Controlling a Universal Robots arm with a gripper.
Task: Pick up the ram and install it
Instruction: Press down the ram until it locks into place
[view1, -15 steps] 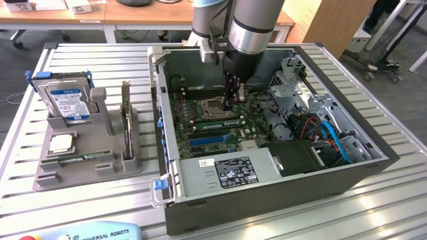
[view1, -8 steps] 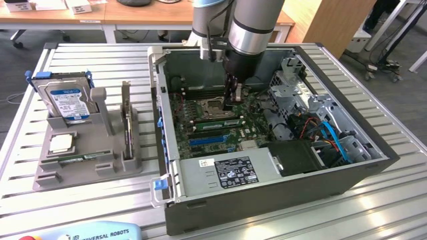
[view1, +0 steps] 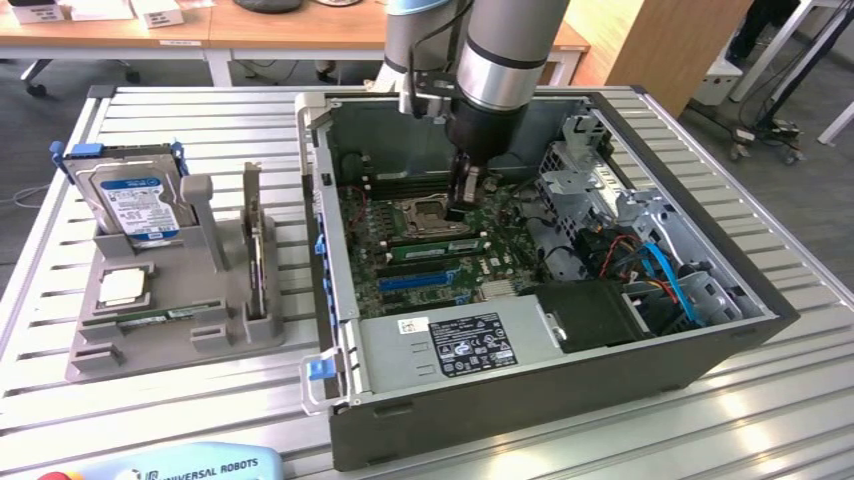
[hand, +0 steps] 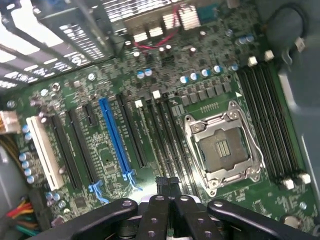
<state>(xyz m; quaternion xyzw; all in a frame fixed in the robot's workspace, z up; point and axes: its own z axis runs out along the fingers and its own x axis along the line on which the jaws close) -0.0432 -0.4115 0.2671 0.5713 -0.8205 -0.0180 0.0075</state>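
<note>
Open PC case (view1: 534, 380): dark grey sheet metal, boxy, standing on a ribbed aluminium-slat table (view1: 747, 420). Inside it a green mobo (view1: 400, 215), matte and densely studded w/ small round caps. It carries a square CPU socket (hand: 223, 147) w/ a shiny metal frame, long black slots, plus one blue (hand: 116, 140) and one white slot (hand: 45, 150). A silver PSU (view1: 454, 345) w/ a printed label sits at the near wall; red and blue cables (view1: 661, 270) run at the exterior view's right. Outside the case, on the exterior view's left, a grey plastic fixture (view1: 174, 340) holds a silver hard drive (view1: 134, 200) w/ a blue label. The gripper (view1: 463, 208) hangs inside the case on a glossy grey arm. Its black, rounded fingers (hand: 160, 215) are pressed together, w/ nothing visibly pinched. The ram (view1: 434, 247) reads as a long, thin green strip on edge in a slot just beside the socket, w/ the gripper tip right over one end of it. Contact or full seating: can't tell.
</note>
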